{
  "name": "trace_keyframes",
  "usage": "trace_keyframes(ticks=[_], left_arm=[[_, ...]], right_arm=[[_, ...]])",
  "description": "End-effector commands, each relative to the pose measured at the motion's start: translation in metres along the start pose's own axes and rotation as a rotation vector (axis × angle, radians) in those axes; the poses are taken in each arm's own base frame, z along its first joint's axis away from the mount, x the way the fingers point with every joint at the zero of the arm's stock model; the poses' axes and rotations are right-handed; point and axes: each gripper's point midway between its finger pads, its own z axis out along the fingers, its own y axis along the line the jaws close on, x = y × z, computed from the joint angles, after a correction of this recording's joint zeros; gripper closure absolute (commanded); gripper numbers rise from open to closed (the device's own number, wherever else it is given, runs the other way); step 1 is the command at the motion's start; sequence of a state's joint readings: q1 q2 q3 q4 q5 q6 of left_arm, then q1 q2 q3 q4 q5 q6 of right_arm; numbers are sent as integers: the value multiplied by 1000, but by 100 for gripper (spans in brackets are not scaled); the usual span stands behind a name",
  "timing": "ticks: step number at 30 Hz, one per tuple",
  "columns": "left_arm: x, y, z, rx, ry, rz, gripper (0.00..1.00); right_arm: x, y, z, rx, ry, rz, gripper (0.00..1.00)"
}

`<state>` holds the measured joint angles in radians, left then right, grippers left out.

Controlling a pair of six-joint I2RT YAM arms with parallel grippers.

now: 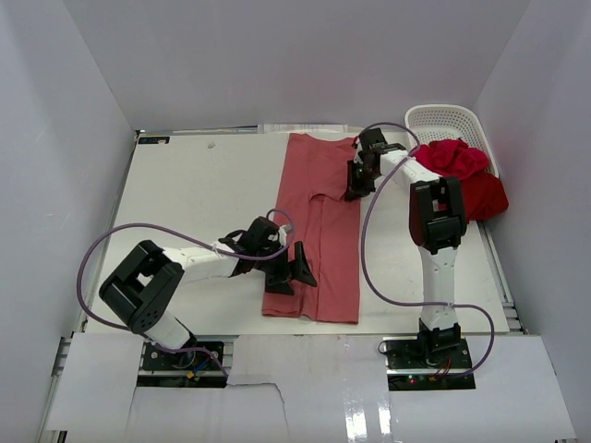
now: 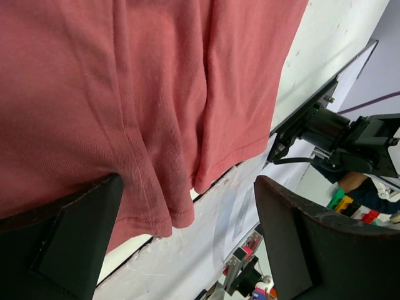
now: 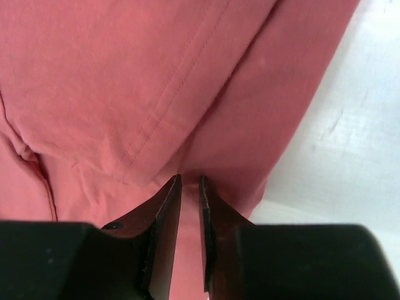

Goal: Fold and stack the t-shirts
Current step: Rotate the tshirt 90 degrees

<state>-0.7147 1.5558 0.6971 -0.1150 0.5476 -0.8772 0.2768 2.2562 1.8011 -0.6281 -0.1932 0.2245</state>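
A: Entry. Table point(image 1: 185, 203): anything hidden?
B: The arms cross parts of it. The salmon t-shirt point(image 1: 319, 231) lies flat mid-table, long and narrow, hem toward the arm bases, with layers overlapping at the hem. The left arm covers part of its left edge.
A: The others?
B: The crimson t-shirt point(image 1: 452, 157) is bunched in the white basket point(image 1: 448, 118), far right. The darker red t-shirt point(image 1: 488, 196) spills over the rim, partly behind the right arm. Shapes unreadable.
A: Claws?
B: The left gripper point(image 2: 187, 187) is spread wide at the hem. The right gripper point(image 3: 189, 179) is nearly closed, tips on the salmon cloth's right edge. Whether it pinches cloth, I cannot tell.
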Motion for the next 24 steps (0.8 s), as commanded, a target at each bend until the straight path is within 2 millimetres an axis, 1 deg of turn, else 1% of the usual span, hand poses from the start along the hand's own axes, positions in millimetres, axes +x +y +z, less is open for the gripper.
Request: trace_keyframes(ticks=[1, 3, 5, 6, 8, 9, 10, 11, 12, 13, 14, 15, 16, 17, 18, 19, 20, 21, 23, 24], left_arm=[[9, -8, 11, -7, 25, 5, 2], [13, -10, 15, -10, 41, 9, 2], [18, -14, 18, -6, 52, 15, 2], [19, -15, 18, -3, 57, 17, 2], [22, -18, 17, 3, 64, 17, 2], [23, -20, 17, 5, 63, 19, 2], [22, -21, 15, 9, 56, 22, 2], [23, -22, 15, 8, 56, 23, 2], [22, -23, 14, 9, 54, 23, 2], [22, -22, 14, 0, 56, 22, 2], [21, -22, 14, 0, 55, 26, 2], [20, -25, 13, 5, 52, 30, 2], [20, -26, 12, 2, 53, 29, 2], [19, -28, 10, 3, 47, 34, 2], [16, -32, 9, 9, 39, 41, 2], [16, -32, 7, 2, 41, 41, 2], [14, -35, 5, 1, 33, 46, 2], [13, -38, 3, 1, 31, 57, 2], [9, -48, -2, 7, 24, 66, 2], [8, -55, -6, 26, 25, 76, 2]], right_arm=[[2, 7, -34, -7, -31, -22, 75], [2, 7, -42, -2, -46, -33, 72], [-4, 6, -45, 9, -64, -42, 69], [-14, 5, -50, 19, -91, -46, 67], [-24, 3, -49, 22, -108, -44, 64], [-29, 2, -46, 20, -113, -43, 63], [-45, 4, -50, 14, -151, -44, 62], [-53, 5, -49, 8, -167, -44, 62], [-55, 4, -38, -7, -152, -41, 62], [-71, 8, -41, -20, -186, -41, 62], [-75, 8, -38, -23, -187, -39, 62], [-75, 5, -25, -29, -171, -33, 63], [-78, 5, -20, -35, -176, -33, 64], [-87, 8, -20, -45, -193, -33, 68], [-83, 5, -7, -51, -171, -23, 73], [-83, 4, -2, -56, -166, -17, 80], [-86, 5, 1, -65, -168, -10, 90], [-81, 4, 11, -77, -145, -1, 92], [-78, 2, 20, -87, -135, 9, 92], [-73, 1, 28, -97, -117, 19, 92]])
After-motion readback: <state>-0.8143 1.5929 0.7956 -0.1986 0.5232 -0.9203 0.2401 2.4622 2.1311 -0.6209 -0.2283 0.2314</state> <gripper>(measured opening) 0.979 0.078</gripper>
